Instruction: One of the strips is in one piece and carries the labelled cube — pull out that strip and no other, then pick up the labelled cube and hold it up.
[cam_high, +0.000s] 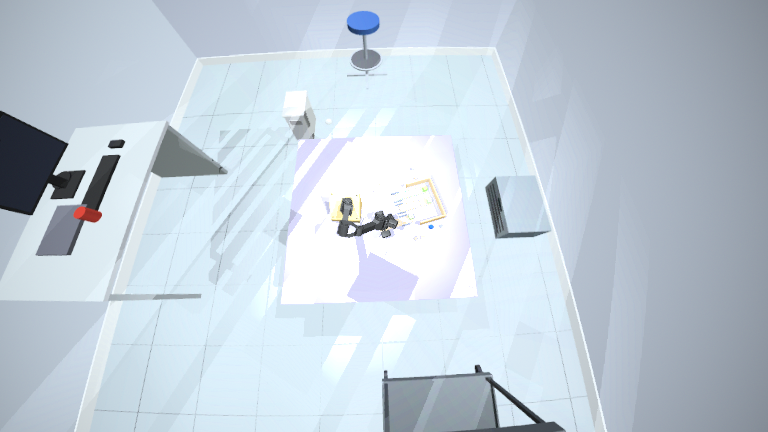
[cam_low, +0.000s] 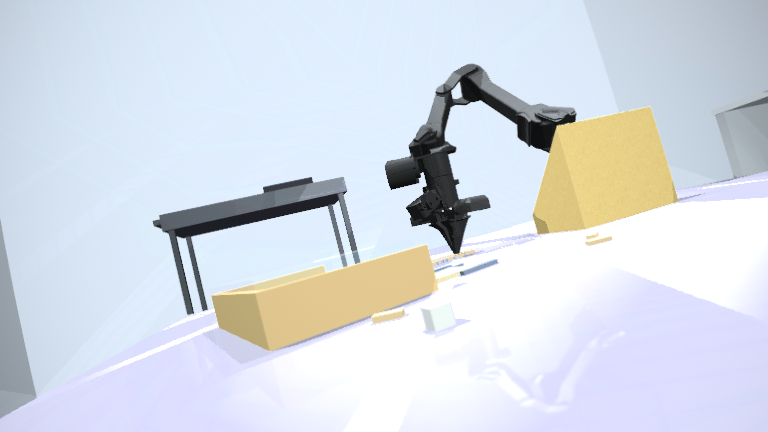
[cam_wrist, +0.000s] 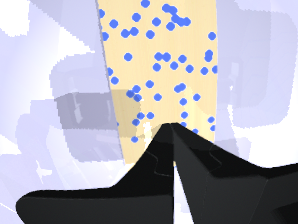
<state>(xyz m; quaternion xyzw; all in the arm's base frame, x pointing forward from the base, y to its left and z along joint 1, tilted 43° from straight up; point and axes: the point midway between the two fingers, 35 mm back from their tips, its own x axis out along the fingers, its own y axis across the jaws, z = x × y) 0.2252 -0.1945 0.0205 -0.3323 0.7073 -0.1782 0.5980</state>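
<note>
Room: a pale tiled floor surrounds a white table; seen from the top, a blue-seated stool stands at 12 o'clock, a grey louvred cabinet at 3, and a desk with a monitor at 9.
Tray: the wooden-walled tray lies near 3 o'clock on the table, with small green objects inside; a blue disc lies just outside its lower wall.
Arm: the black arm reaches from the yellow block, left of the table's centre in the top view, and bends down toward the tray's open side.
Gripper: the gripper is fully closed, its tips together with nothing between them.
Strip: the blue-dotted wooden strip runs from behind the tips to 12 o'clock in the wrist view, wider than the tips; contact with them cannot be told.
Labelled cube: it cannot be singled out. One pale cube sits on the table outside the tray, at 5 o'clock from it in the exterior view, well apart from the gripper; no label can be made out.
</note>
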